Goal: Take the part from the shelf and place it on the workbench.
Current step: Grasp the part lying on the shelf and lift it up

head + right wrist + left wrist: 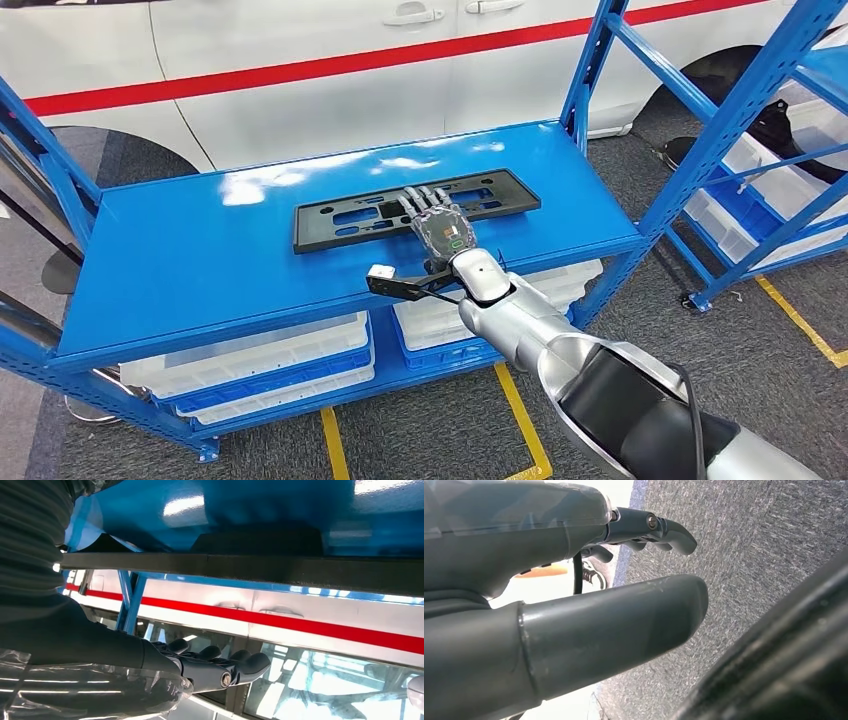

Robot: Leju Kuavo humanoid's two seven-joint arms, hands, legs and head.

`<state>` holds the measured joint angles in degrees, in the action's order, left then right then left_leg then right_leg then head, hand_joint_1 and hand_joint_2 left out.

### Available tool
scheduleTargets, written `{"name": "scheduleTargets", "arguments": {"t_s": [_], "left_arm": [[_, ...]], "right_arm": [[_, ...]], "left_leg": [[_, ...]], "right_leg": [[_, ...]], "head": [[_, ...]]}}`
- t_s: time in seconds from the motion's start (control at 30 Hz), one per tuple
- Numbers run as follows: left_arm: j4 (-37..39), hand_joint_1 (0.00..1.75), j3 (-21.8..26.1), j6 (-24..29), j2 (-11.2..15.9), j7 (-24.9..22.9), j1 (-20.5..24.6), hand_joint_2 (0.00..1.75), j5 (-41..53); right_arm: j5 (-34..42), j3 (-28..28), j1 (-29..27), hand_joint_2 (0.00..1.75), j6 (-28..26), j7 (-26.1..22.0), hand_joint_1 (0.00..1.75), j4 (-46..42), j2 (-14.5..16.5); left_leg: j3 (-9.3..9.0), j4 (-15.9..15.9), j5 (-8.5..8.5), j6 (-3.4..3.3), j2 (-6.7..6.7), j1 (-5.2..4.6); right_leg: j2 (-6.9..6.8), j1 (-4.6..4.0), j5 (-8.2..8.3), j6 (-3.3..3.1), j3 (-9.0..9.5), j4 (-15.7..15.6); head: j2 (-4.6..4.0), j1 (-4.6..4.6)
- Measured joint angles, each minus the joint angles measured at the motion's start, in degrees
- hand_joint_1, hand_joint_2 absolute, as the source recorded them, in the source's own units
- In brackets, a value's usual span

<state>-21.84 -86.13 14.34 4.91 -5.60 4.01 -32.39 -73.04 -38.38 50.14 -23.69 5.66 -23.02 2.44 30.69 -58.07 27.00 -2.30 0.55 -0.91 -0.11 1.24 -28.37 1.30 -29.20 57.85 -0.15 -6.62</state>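
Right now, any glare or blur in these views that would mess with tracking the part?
Head view: white glare patches on the shelf behind the part; part itself sharp. Right wrist view: glare on the blue surface, right hand in focus. Left wrist view: left hand close and soft, background overexposed only in part.

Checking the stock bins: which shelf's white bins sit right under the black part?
Those in the near shelf, under the part; the other bins sit in the right-hand rack.

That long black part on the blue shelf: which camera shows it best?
The head view. It shows the whole black part lying flat on the blue shelf, cutouts visible, with the right hand over its middle. The right wrist view catches just its dark edge from close up. The left wrist view faces carpet.
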Motion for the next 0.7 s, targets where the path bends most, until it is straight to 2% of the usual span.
{"name": "scheduleTargets", "arguments": {"t_s": [0.3,0.5,0.63,0.7], "left_arm": [[0.5,0.00,0.1,-0.2,-0.1,0.3,0.0,0.00,0.0],[1.1,0.00,0.3,-0.4,-0.2,0.8,0.2,0.00,0.2],[1.5,0.00,0.5,-0.6,-0.2,1.1,0.3,0.00,0.3],[1.6,0.00,0.6,-0.6,-0.2,1.2,0.4,0.00,0.4]], "right_arm": [[-0.1,0.0,0.0,1.75,0.1,-0.1,0.00,0.0,0.1],[-0.2,0.0,0.0,1.75,0.1,-0.9,0.00,0.0,0.1],[-0.2,0.0,0.0,1.75,0.1,-0.9,0.00,0.0,0.4],[-0.2,0.0,0.0,1.75,0.1,-1.0,0.00,0.0,0.5]], "left_leg": [[0.01,-0.1,0.00,0.00,0.00,-0.12],[0.21,-0.2,-0.06,-0.13,0.00,-0.30],[0.66,-0.4,-0.15,-0.57,0.00,-0.53],[0.60,0.1,-0.44,-1.14,-0.03,-0.40]], "right_leg": [[0.00,0.10,0.09,0.09,-0.01,0.0],[-0.01,0.27,0.25,0.37,-0.12,-0.1],[-0.02,0.51,0.50,0.90,-0.45,-0.2],[-0.01,0.57,0.27,1.21,-0.69,0.1]], "head": [[0.00,0.00],[0.00,0.00],[0.00,0.00],[0.00,-0.01]]}}
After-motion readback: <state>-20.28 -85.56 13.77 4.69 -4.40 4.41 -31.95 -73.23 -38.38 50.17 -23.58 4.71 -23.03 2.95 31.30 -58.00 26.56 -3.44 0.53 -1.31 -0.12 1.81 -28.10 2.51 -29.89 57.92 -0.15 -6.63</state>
